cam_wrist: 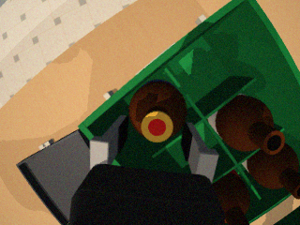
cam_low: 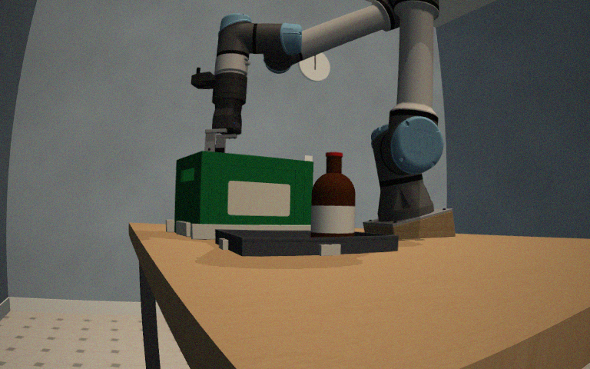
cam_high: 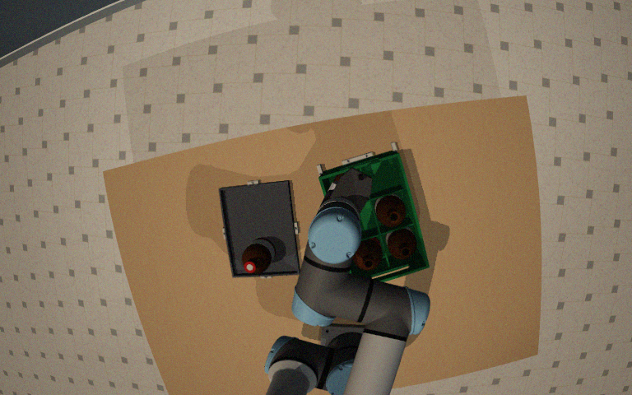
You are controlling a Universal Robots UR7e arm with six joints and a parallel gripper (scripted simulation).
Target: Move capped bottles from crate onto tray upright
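The hand, fingers spread wide and holding nothing, straddles a red-capped brown glass bottle in a corner cell of the green plastic crate. Beside the crate, another capped brown bottle stands upright on the dark grey flat tray.

Arm over green crate; capped bottle on tray.

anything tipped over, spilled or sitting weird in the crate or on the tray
Nothing stands out. The capped bottle stands upright on the tray, the crate sits flat, and the bottles inside show their tops. The open gripper straddles another capped bottle.
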